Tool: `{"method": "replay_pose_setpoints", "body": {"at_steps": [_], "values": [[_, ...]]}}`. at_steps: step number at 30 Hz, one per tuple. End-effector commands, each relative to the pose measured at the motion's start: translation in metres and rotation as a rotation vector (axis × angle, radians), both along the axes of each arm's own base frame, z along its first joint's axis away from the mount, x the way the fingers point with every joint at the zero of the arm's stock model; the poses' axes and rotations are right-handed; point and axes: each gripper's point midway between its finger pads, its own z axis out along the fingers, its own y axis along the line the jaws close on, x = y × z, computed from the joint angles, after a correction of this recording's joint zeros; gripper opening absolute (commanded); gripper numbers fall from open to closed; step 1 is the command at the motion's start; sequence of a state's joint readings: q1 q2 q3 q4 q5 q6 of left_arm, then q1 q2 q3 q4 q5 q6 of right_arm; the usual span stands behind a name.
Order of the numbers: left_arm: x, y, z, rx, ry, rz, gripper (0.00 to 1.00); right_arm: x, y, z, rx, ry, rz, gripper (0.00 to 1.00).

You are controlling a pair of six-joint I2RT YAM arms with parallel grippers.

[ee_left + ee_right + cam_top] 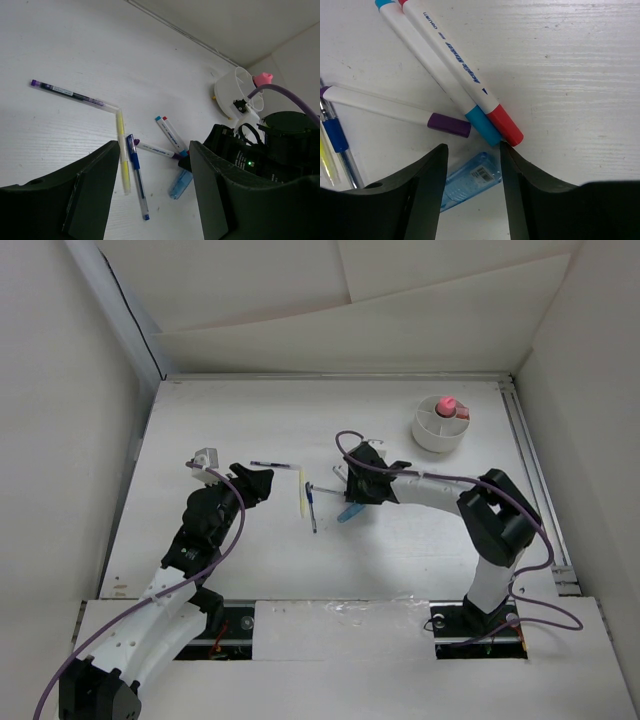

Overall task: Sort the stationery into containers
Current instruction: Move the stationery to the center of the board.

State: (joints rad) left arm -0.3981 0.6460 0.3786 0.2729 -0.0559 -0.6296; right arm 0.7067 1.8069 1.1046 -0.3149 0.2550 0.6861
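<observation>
**Right fingers open over a blue piece; most stationery not yet sorted**

The right fingers (422, 200) are spread apart and nothing is gripped. A short blue translucent piece (470, 179) is seen lying on the bench (220, 420) between them. Just beyond the tips, a red-capped pen (462, 67) and a blue-capped pen (437, 70) lie side by side, touching. A purple-capped pen (395, 110) is set with its cap just beside theirs.

The left fingers (75, 200) are likewise held apart and empty, left of the pile. A yellow pen (121, 150), a blue pen (136, 175) and a clear pen with purple ends (75, 95) are scattered ahead of them.

At the far right, the round white tub (437, 442) holds a pink item and a red-and-white one. The task is judged barely begun: six pens and the blue piece are left to be sorted.
</observation>
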Motion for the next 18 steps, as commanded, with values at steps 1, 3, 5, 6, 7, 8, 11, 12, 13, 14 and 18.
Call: {"method": "replay_pose_setpoints", "body": {"at_steps": [1,3,5,6,7,8,11,12,13,14,18], "values": [[0.001,-0.004,0.031,-0.039,-0.080,-0.015,0.54,-0.006,-0.002,-0.007,-0.048,0.014,0.007,0.53],[0.001,-0.004,0.031,-0.039,-0.080,-0.015,0.54,-0.010,-0.006,-0.008,-0.056,0.024,0.007,0.54],[0.001,-0.004,0.031,-0.039,-0.080,-0.015,0.54,-0.013,-0.008,-0.011,-0.063,0.032,0.007,0.55],[0.001,-0.004,0.031,-0.039,-0.080,-0.015,0.54,-0.013,-0.006,-0.007,-0.064,0.017,0.010,0.60],[0.001,-0.004,0.031,-0.039,-0.080,-0.015,0.54,-0.017,-0.009,-0.006,-0.070,0.023,0.010,0.62],[0.001,-0.004,0.031,-0.039,-0.080,-0.015,0.54,-0.017,-0.013,-0.007,-0.087,0.022,0.003,0.64],[0.001,-0.004,0.031,-0.039,-0.080,-0.015,0.54,-0.016,-0.015,0.002,-0.079,-0.001,-0.003,0.71],[0.001,-0.004,0.031,-0.039,-0.080,-0.015,0.54,-0.016,-0.017,0.006,-0.084,-0.007,-0.008,0.73],[0.001,-0.004,0.031,-0.039,-0.080,-0.015,0.54,-0.016,-0.017,0.006,-0.079,-0.006,-0.015,0.73],[0.001,-0.004,0.031,-0.039,-0.080,-0.015,0.54,-0.016,-0.017,0.006,-0.079,-0.006,-0.015,0.73],[0.001,-0.004,0.031,-0.039,-0.080,-0.015,0.54,-0.019,-0.019,0.000,-0.085,0.008,-0.024,0.70]]}}
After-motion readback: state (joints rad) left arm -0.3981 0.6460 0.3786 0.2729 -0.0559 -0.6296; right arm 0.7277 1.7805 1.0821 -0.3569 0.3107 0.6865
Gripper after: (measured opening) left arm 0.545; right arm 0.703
